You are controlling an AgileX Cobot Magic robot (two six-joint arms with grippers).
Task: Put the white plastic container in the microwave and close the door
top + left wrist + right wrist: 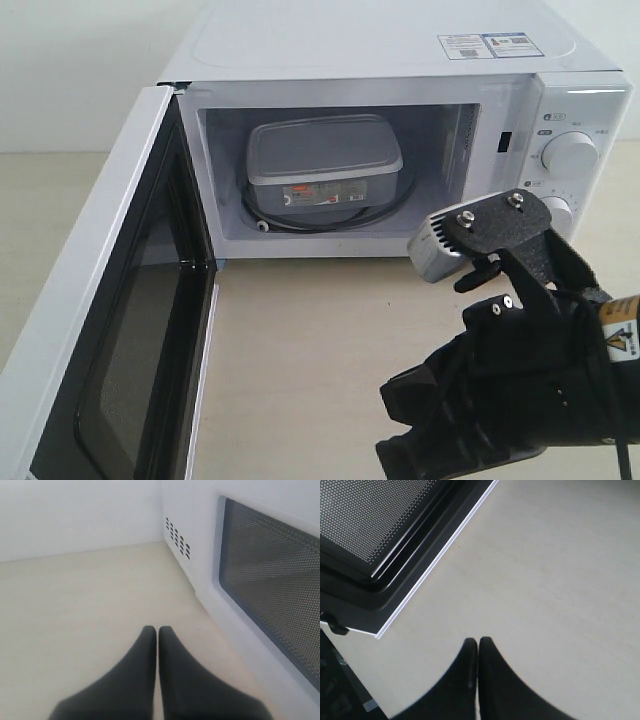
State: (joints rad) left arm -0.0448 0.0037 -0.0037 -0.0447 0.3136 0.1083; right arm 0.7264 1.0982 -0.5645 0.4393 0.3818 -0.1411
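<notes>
The white plastic container point(322, 165) sits inside the microwave point(400, 60) on the glass turntable, lid on, its red-marked label facing out. The door point(95, 320) stands wide open to the left, its black inner frame facing the cavity. My right arm point(520, 380) hangs low at the front right, outside the cavity. Its gripper point(478, 641) is shut and empty above bare table, near the door's inner frame point(395, 575). My left gripper point(158, 629) is shut and empty, just off the door's outer face and dark window point(272, 600). It is hidden in the exterior view.
Two round dials point(570, 155) sit on the microwave's right panel, just behind my right arm. The beige table point(300, 340) stretches in front of the cavity. Vent holes point(178, 537) mark the microwave's side wall, with a white wall behind.
</notes>
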